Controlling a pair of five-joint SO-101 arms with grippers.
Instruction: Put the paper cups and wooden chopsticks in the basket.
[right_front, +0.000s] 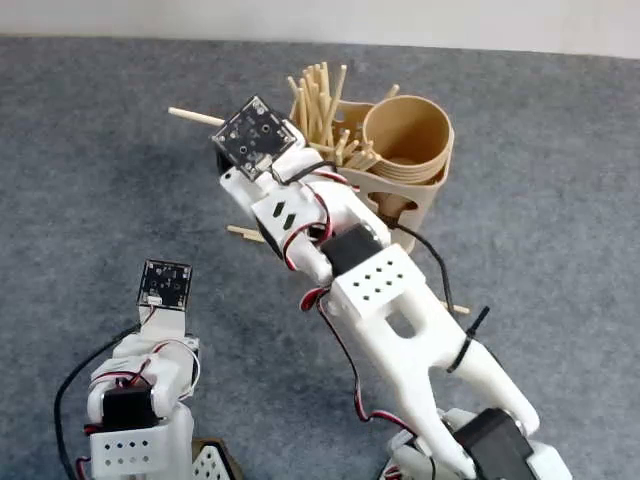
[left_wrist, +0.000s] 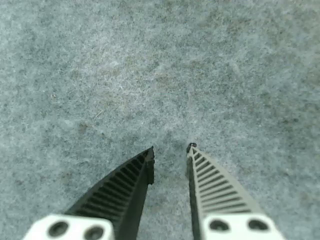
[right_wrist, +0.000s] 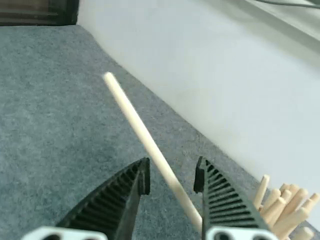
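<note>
Held chopstick (right_wrist: 145, 137): one, running between the jaws of the right gripper (right_wrist: 172, 167). The claw is grasping it low down, with the tips standing apart. The stick is hanging in the air just beside the basket (right_front: 425, 205), one end pointing away from it.

The basket is sitting near the table's (right_front: 100, 200) far edge. It is carrying one nested stack of paper cups (right_front: 405, 130), rims too close to count, and a bundle of chopsticks (right_front: 318, 105), well over ten, standing on end.

Loose chopsticks (right_front: 243, 233): at least two, lying on the table on the basket's near side, partly under the right arm.

Left gripper (left_wrist: 170, 150): released, grasping nothing, hovering over bare grey covering toward the near left corner.
</note>
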